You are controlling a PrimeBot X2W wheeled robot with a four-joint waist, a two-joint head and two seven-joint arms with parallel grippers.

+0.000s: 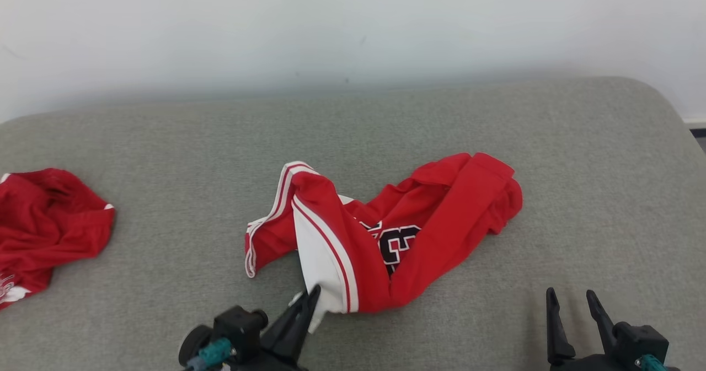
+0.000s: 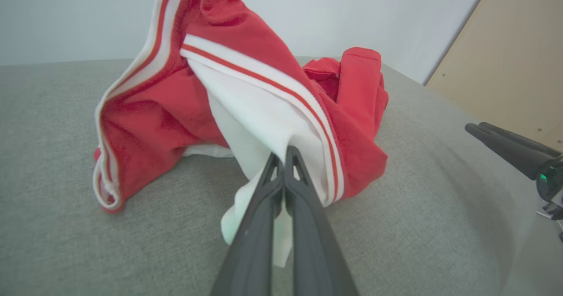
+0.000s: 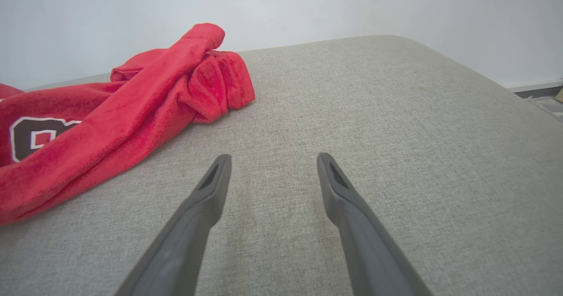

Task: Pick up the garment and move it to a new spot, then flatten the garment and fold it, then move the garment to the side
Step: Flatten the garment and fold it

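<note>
The left gripper is pinching the white edge of the red garment on the grey cushion.

In the head view the garment is lying crumpled at the cushion's middle with its near white corner clamped between the closed fingers. The right gripper is hovering well apart at the lower right, its fingers spread and empty, and a second red cloth is lying at the far left. In the left wrist view the two fingers are pressing together on the white cloth, and the striped red part is rising above them, with a wooden panel at the right. In the right wrist view the wide fingers are pointing over bare cushion, the garment lying to their left.
</note>
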